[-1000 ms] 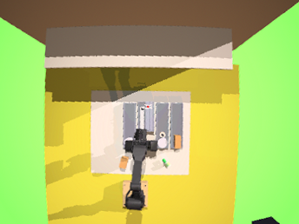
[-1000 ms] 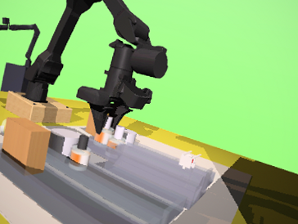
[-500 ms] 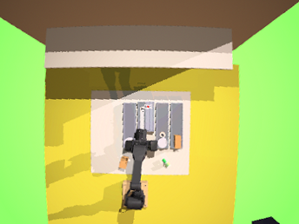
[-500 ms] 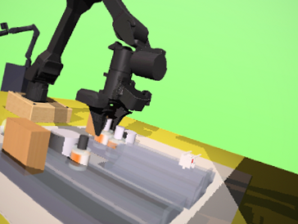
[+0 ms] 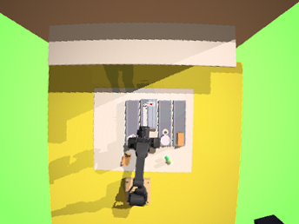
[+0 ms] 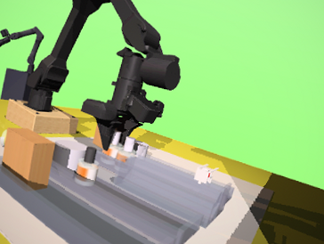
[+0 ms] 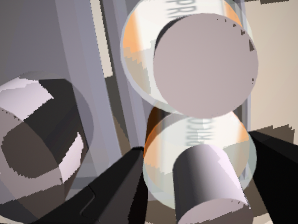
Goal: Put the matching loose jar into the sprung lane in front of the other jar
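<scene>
My gripper is shut on a jar with a narrow white lid, an orange band and an apricot label. The held jar is between the sprung lane's side walls, just in front of the lane jar, which has a wider pale lid and matching orange and lettering. Their bodies look touching or nearly so in the wrist view. The sprung lane runs away behind them. The front stop, the pusher plate and the held jar's base are hidden, so I cannot tell whether it touches the floor.
A pale-lidded jar stands left of the sprung lane. On the right are a black-lidded jar, a pale cylinder and an orange block. A green item and another orange block lie nearer the arm's base.
</scene>
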